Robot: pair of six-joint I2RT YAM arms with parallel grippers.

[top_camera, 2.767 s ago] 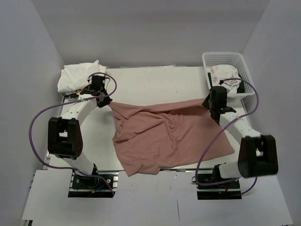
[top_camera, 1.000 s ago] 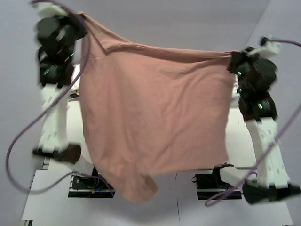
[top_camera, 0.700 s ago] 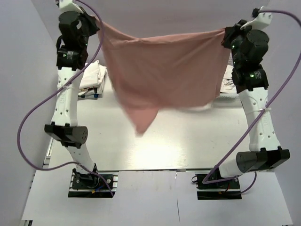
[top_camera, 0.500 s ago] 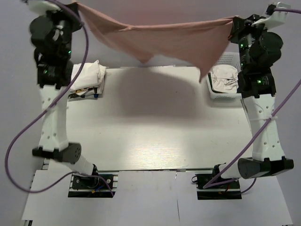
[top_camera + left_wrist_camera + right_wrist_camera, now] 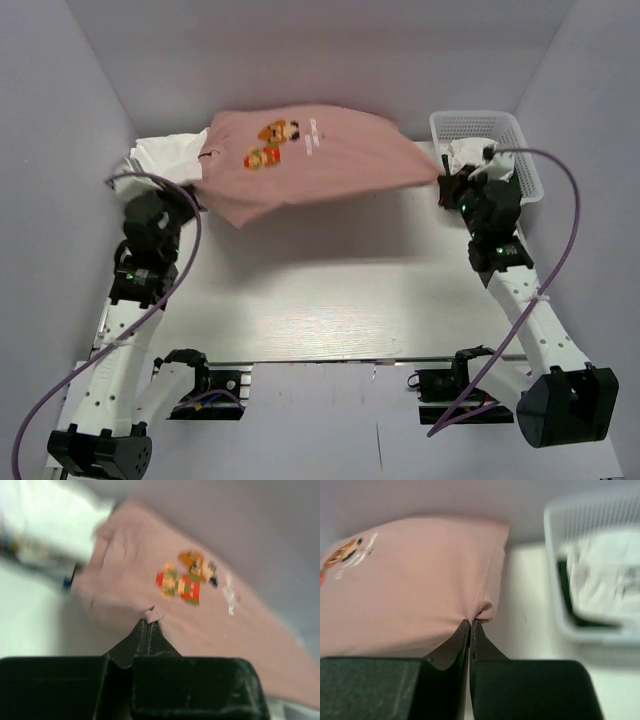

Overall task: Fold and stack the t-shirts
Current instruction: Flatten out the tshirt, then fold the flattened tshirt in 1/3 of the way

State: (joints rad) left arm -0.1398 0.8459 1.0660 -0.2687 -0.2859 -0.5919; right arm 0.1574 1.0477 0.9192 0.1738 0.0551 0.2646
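The dusty-pink t-shirt [image 5: 310, 160] hangs spread in the air over the far half of the table, its pixel-figure print [image 5: 268, 145] facing up. My left gripper [image 5: 200, 190] is shut on its left edge; in the left wrist view the gripper [image 5: 148, 622] pinches a fold of the pink shirt [image 5: 200, 615]. My right gripper [image 5: 441, 183] is shut on its right edge; in the right wrist view the gripper [image 5: 471, 622] pinches the pink shirt [image 5: 410, 585]. A white t-shirt [image 5: 160, 158] lies folded on a stack at the far left. Another white one [image 5: 478, 158] lies in the basket.
A white plastic mesh basket [image 5: 520, 140] stands at the far right corner and also shows in the right wrist view [image 5: 555, 525]. The white table [image 5: 330, 290] lies bare under and in front of the shirt. Grey walls close in on three sides.
Both arms lifted the pink shirt high off the table, swung it toward the far side, then came down; it now floats well above the table with the print side up.
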